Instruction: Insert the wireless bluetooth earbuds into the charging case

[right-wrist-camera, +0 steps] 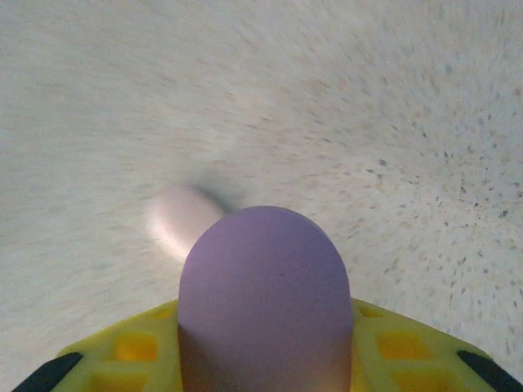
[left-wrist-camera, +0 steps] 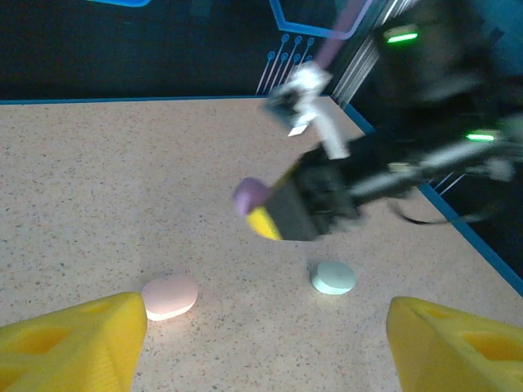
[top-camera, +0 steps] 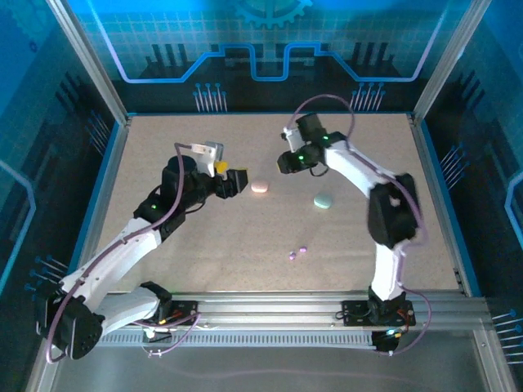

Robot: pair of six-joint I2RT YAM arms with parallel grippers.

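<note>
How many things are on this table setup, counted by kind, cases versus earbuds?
3 cases: pink case, mint case, purple case
2 earbuds, both purple
Total: 5

I can't resolve the earbuds [top-camera: 292,256]; the pink case [right-wrist-camera: 181,219] is smeared, the purple case [right-wrist-camera: 263,302] cropped at bottom.

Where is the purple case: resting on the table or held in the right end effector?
Held. The purple case sits clamped between the yellow fingers of the right end effector, apparently clear of the table.
</note>
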